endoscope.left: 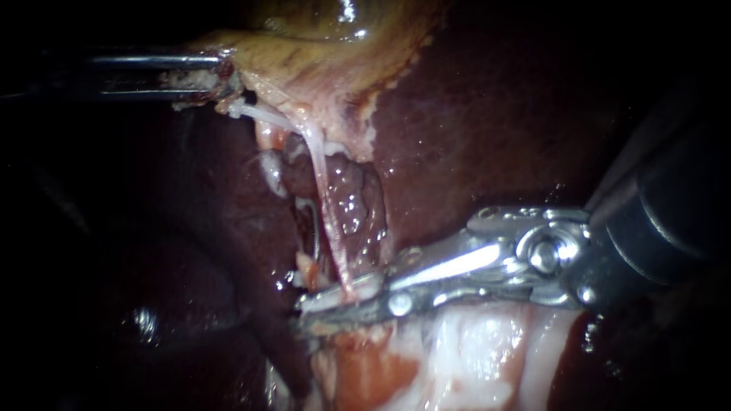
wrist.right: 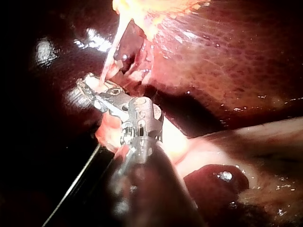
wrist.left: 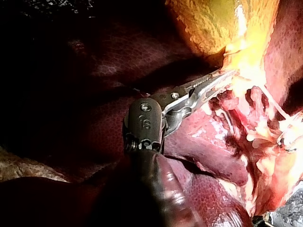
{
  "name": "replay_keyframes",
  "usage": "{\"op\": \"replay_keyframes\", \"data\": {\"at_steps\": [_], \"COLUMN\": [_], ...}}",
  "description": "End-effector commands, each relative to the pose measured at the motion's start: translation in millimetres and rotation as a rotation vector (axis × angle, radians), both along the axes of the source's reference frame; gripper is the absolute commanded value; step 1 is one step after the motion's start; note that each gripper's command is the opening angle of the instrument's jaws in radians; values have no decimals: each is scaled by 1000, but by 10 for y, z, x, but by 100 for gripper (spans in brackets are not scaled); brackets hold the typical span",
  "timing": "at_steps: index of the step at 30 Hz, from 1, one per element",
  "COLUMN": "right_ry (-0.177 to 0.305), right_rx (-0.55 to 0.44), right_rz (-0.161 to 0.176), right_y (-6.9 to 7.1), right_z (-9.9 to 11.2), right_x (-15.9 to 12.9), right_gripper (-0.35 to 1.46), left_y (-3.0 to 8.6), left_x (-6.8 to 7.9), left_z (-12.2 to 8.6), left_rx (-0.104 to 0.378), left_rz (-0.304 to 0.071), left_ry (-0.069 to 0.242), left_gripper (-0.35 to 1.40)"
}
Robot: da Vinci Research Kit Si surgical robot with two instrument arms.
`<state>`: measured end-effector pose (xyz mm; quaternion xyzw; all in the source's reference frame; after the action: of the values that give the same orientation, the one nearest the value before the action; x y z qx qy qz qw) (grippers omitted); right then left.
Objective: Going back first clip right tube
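At the left, our left instrument [endoscope.left: 217,78] is coming in level. Its pincer is clenching the pale edge of the gallbladder [endoscope.left: 320,46], with tissue lying between both halves.

Below that edge, the tube [endoscope.left: 324,190] is running downward as a thin, pale, glistening strand. A finer strand is lying just to its left. The lower end of the tube is meeting the tip of our right instrument [endoscope.left: 320,312], whose shaft is coming in from the right across pale tissue. The two long halves of this pincer are lying close about the tube. We cannot tell whether they are clenching it or merely lying round it. Metal is hiding whether a clip is sitting there. Dark, wet liver [endoscope.left: 495,114] is filling the right side.

Handling, as we are judging it:
- The tube is looking soft, light, slippery and stretched taut, so it is likely to tear or pull loose under any sideways drag.
- We are advising against taking hold of the tube itself. The hold belongs on the thicker gallbladder edge, where the left pincer is gripping.
- Withdrawal is calling for a fully released right pincer, backing out along its own shaft.
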<state>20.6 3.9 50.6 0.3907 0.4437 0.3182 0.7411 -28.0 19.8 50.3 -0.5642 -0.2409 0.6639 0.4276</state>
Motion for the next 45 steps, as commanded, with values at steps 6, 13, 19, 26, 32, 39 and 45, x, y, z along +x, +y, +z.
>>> {"op": "replay_keyframes", "data": {"at_steps": [6,13,19,26,32,39,45], "right_ry": [-1,61,74,97,76,105,138], "right_rx": [-2,15,-30,-161,-320,-458,-528], "right_rz": [3,-11,-18,-32,-30,-61,-94], "right_y": [0,-10,-11,-5,-5,2,14], "right_z": [2,26,46,56,65,71,64], "right_x": [0,2,5,2,-11,-58,-104], "right_gripper": [-35,35,47,48,49,50,50], "left_y": [0,0,0,0,0,0,0], "left_x": [0,0,0,0,0,2,3], "left_z": [0,0,0,0,0,0,0], "left_rx": [0,0,0,0,0,0,0], "left_rz": [-1,-1,0,0,0,1,1], "left_ry": [1,1,1,1,1,0,0], "left_gripper": [-35,-35,-35,-35,-35,-35,-35]}}
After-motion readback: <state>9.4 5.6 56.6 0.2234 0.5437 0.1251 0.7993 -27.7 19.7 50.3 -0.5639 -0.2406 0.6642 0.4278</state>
